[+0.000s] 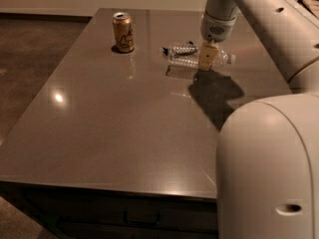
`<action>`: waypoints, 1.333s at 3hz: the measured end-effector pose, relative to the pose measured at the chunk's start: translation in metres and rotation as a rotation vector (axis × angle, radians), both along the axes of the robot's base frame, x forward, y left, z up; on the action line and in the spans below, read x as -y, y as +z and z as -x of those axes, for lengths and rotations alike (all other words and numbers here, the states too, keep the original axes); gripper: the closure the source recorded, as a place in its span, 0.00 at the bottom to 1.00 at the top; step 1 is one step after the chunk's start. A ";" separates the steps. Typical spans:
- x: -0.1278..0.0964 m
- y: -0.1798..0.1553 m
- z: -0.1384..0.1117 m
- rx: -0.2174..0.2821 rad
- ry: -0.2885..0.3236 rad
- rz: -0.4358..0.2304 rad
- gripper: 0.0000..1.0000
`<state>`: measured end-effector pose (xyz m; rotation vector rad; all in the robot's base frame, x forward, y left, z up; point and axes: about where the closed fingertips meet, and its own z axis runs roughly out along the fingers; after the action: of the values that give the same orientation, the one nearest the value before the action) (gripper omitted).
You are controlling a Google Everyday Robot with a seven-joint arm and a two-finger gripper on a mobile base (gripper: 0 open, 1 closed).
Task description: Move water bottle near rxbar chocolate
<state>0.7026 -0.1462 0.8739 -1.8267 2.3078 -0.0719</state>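
Note:
The water bottle (185,57) is clear and ribbed. It lies sideways with its white cap (231,59) to the right, and seems held just above the table, with its shadow below it. My gripper (207,59) comes down from the white arm and is shut on the bottle near its neck; one tan finger (207,58) shows in front of it. The rxbar chocolate (185,44) is a dark flat bar right behind the bottle. It is mostly hidden by the bottle, and only dark ends show.
A gold drink can (123,32) stands upright at the far left of the grey table (114,133). My white arm and body (269,168) fill the right side of the view. The table's front edge runs along the bottom.

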 end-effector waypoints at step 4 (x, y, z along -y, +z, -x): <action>0.019 -0.025 -0.032 -0.028 -0.099 -0.031 0.40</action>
<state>0.7342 -0.1656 0.8484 -1.7085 2.4043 -0.0253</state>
